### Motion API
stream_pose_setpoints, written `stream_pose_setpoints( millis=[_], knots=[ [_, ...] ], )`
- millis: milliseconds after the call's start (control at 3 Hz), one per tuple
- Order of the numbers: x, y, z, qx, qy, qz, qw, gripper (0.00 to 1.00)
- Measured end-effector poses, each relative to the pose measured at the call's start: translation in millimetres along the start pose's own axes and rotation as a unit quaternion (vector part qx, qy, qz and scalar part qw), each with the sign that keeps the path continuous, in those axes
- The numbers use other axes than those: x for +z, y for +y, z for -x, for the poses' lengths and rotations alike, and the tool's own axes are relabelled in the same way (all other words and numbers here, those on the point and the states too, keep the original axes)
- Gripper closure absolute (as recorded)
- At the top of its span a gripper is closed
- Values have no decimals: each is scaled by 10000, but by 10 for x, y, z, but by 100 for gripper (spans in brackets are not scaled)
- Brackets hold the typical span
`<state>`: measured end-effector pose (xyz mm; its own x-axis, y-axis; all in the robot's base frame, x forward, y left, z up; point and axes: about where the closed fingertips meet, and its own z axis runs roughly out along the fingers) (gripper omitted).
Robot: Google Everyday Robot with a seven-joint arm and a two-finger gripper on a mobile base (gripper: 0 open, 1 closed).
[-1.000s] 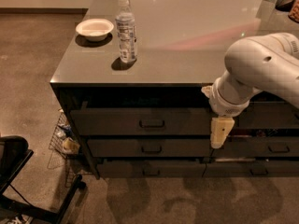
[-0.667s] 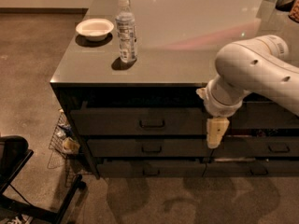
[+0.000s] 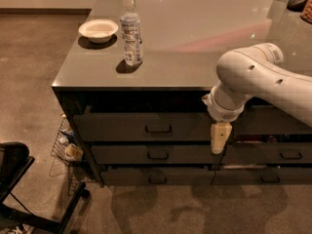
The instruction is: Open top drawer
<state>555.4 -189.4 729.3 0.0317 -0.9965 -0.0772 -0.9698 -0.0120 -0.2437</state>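
The top drawer [image 3: 122,126] is the tall dark grey front just under the countertop, with a small bar handle [image 3: 158,129] at its centre; it looks closed. My gripper [image 3: 219,138] hangs from the white arm [image 3: 258,79] and points down in front of the drawer fronts. It is right of the handle, near the drawer's right end and at about its lower edge, and holds nothing that I can see.
Shallower drawers [image 3: 157,154] with similar handles sit below, and more [image 3: 290,155] to the right. A white bowl [image 3: 98,30] and a water bottle [image 3: 131,31] stand on the grey countertop [image 3: 204,38]. A wire basket [image 3: 67,147] and a black chair base [image 3: 19,189] are at the left.
The arm and gripper have shifted a little to the left along the drawer fronts, closer to the top drawer's handle. The drawers have not moved.
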Motion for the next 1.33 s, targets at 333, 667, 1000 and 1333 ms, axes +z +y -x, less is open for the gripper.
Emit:
stream_pose_setpoints(
  millis=[333,667,1000,1333],
  knots=[
    [143,-65,4,165,-138,44,9998,0],
    [325,-82,3,368,-279,150,9988,0],
    [474,-66,41,459,-358,283,9979,0],
    [626,1,96,539,-384,449,9968,18]
  ],
)
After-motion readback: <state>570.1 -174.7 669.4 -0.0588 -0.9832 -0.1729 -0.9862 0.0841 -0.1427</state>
